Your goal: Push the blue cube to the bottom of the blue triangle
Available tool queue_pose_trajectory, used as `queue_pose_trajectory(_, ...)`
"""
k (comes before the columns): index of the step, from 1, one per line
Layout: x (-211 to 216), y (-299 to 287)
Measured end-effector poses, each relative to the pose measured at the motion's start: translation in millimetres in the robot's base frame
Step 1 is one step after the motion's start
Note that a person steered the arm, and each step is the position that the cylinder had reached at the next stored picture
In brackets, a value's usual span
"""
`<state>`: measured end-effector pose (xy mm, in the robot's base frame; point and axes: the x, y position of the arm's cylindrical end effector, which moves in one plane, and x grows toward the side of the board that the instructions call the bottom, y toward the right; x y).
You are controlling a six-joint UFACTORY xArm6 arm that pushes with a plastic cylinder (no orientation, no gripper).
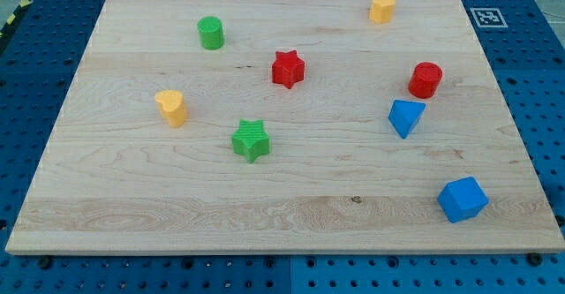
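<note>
The blue cube point(463, 199) sits on the wooden board near the view's bottom right corner. The blue triangle point(405, 116) lies above it and a little to the left, at the view's right middle. The two are well apart. My tip and the rod do not show in this view.
A red cylinder point(425, 79) stands just above and right of the blue triangle. A red star point(288, 68), a green star point(251, 139), a green cylinder point(211, 33), a yellow block point(171, 107) and another yellow block point(381, 6) are spread over the board point(132, 206).
</note>
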<state>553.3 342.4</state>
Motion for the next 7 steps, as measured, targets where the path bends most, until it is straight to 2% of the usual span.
queue_pose_trajectory(1, 47.7, -20.5)
queue_pose_trajectory(2, 63.8, -55.2)
queue_pose_trajectory(4, 45.7, -163.4)
queue_pose_trajectory(5, 15.3, -169.9)
queue_pose_trajectory(6, 15.3, -151.4)
queue_pose_trajectory(7, 21.9, -95.4)
